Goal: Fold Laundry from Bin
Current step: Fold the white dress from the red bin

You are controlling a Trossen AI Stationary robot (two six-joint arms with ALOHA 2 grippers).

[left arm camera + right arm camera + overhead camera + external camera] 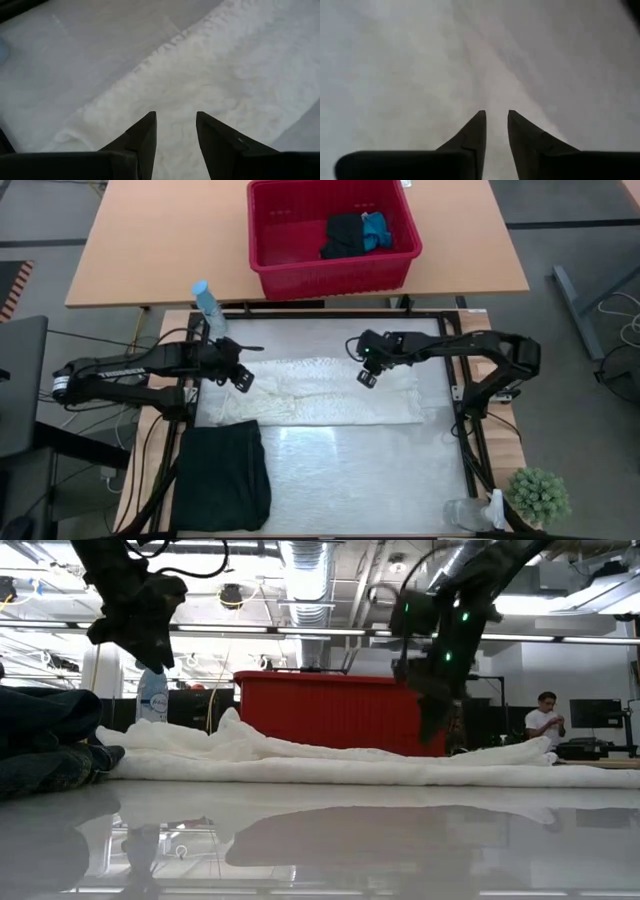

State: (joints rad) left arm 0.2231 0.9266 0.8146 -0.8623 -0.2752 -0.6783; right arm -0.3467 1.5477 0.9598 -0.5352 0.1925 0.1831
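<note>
Tabletop (340,470): pale and glossy, framed in black, both arms over it.

White cloth (330,392): crinkled, spread flat in a long band across the middle of the tabletop; in the low view it lies in low folds in front of the bin.

Bin (300,240): red tub on a wooden table beyond the tabletop; black garment (343,235) and small blue piece (377,230) lie in its right part.

Black cloth (225,475): folded pile at the tabletop's near left corner, apart from the white cloth.

Left hand (240,376): above the left end of the white cloth, clear of it in the low view; fingers (145,135) parted by a moderate gap, nothing between them.

Right hand (368,372): over the right half of the white cloth; fingers (476,132) parted by a narrow gap, nothing seen gripped.

Plant (538,495): near right corner.

Bottle (208,308): blue-capped, at the far left edge.

Person (545,722): far back in the room.
</note>
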